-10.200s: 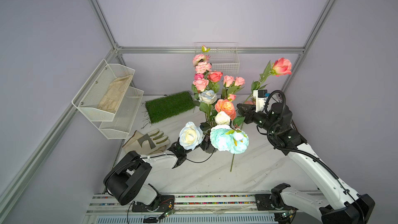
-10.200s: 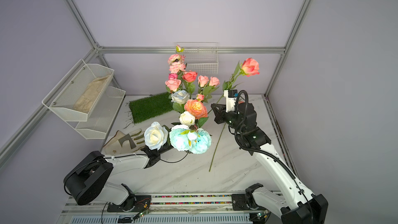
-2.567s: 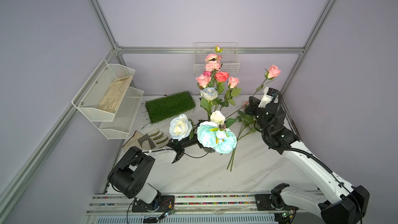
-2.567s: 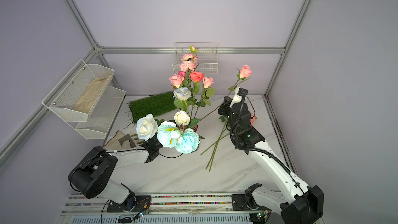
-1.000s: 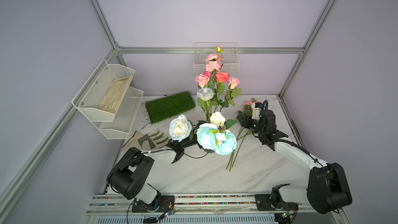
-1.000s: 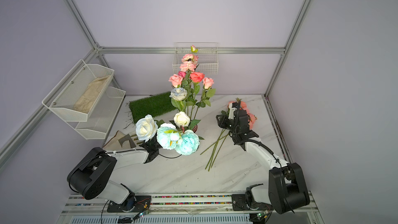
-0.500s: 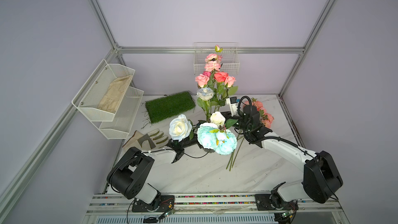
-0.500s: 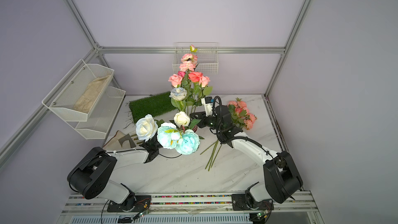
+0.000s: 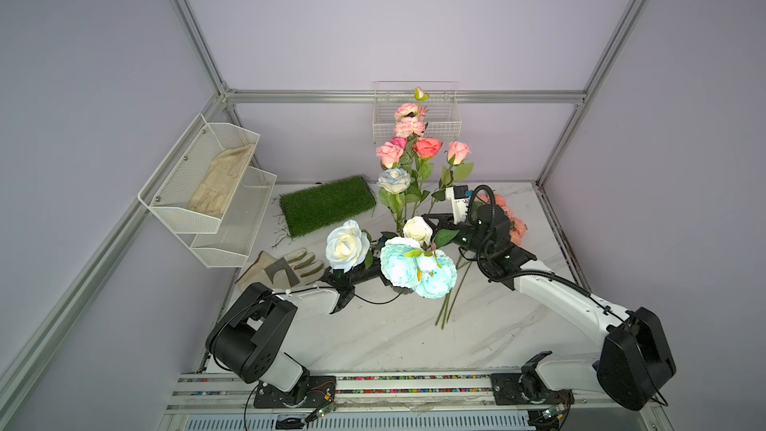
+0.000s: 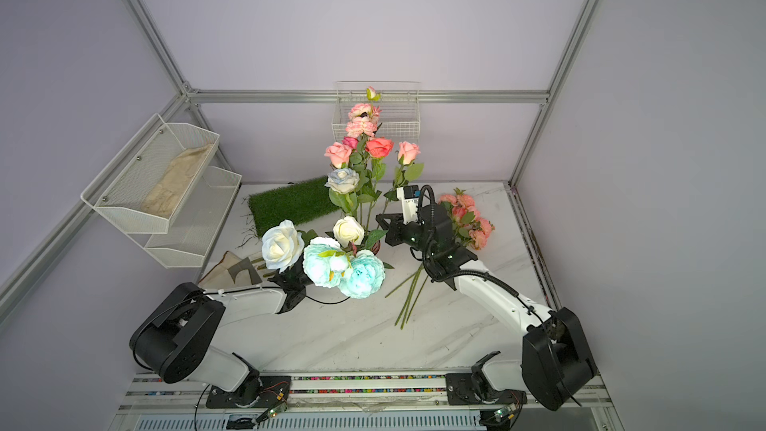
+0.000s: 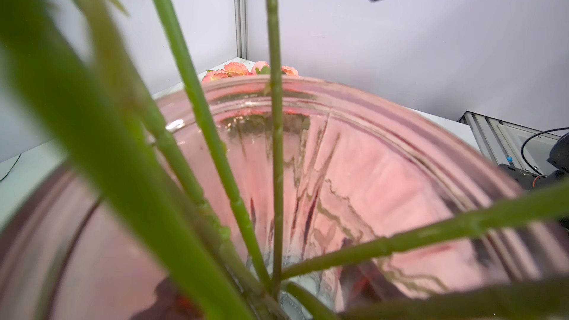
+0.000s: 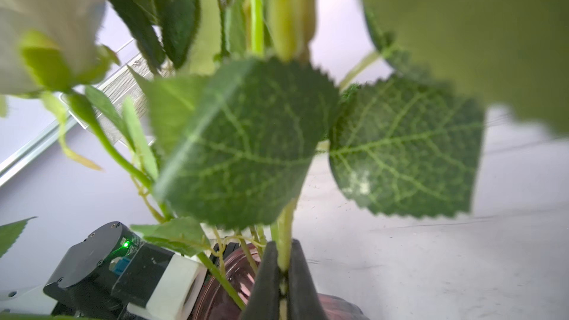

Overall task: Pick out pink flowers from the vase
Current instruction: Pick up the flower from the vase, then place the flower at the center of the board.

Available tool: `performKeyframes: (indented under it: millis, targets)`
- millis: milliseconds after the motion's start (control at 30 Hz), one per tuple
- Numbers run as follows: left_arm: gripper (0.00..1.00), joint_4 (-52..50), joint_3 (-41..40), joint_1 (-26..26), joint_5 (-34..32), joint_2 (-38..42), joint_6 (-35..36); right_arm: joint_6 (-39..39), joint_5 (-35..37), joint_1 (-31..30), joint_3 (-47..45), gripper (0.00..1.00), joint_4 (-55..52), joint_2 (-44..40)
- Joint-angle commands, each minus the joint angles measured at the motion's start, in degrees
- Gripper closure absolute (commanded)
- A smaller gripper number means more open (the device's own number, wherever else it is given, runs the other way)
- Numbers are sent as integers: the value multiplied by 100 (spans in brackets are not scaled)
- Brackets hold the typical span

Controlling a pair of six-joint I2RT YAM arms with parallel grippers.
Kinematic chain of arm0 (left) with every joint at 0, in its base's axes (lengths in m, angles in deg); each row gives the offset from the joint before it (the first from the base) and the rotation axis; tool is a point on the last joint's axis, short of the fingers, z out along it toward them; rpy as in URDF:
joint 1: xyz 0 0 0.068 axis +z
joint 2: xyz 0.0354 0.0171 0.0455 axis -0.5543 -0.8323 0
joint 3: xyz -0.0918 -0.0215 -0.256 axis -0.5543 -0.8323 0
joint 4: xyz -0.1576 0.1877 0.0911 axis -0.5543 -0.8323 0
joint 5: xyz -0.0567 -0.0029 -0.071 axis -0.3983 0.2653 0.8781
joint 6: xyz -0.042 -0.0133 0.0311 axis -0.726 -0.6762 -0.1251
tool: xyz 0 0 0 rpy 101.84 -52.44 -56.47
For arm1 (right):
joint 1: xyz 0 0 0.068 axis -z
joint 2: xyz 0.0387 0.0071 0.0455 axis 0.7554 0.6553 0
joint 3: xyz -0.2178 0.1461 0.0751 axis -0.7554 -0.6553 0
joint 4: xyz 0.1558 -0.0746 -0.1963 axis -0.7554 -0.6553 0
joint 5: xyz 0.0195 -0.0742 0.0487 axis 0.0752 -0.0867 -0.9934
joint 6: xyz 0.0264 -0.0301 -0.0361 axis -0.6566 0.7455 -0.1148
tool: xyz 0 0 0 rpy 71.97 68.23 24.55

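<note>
Pinching a green stem (image 12: 284,226): the right fingers (image 12: 274,284) are pressed together on it, with the rim of the vase (image 12: 234,272) just below them. I can't trace that stem to its bloom through the leaves (image 12: 246,149). My guess from a top view is the light pink rose (image 9: 458,151) high above the fingers. The left fingers are hidden under the aqua blooms (image 9: 418,271) in both top views. They are closed in, and since the left wrist view looks straight into the vase mouth, I take it they clamp the vase. The remaining pink flowers (image 9: 427,147) stand in the vase, above both sets of fingers. A bunch (image 10: 468,217) already out lies on the bench (image 9: 393,337) to the right of the right fingers. Next move as I see it: draw up along the stem's own line, slowly, with no sideways drag until the stem end clears the rim. The left side should hold firm so the vase doesn't lift or tip. Risks: the big leaves just above the fingers could snag neighbour stems, and the white rose (image 9: 416,229) right beside the right fingers could come along. If it drags, stop and re-pinch.
</note>
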Motion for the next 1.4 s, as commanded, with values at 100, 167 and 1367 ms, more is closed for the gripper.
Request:
performKeyframes:
  millis: [100, 167, 1367]
  targets:
    - [100, -993, -47, 31, 107, -169, -142, 632, 2604, 533, 947, 97, -2179, -541]
    - [100, -1000, -60, 31, 124, -144, -129, 590, 3212, 1047, 1061, 97, -2550, -671]
    - [100, -1115, -42, 31, 390, 1, 25, -778, -177, 2712, -280, 64, -875, 950]
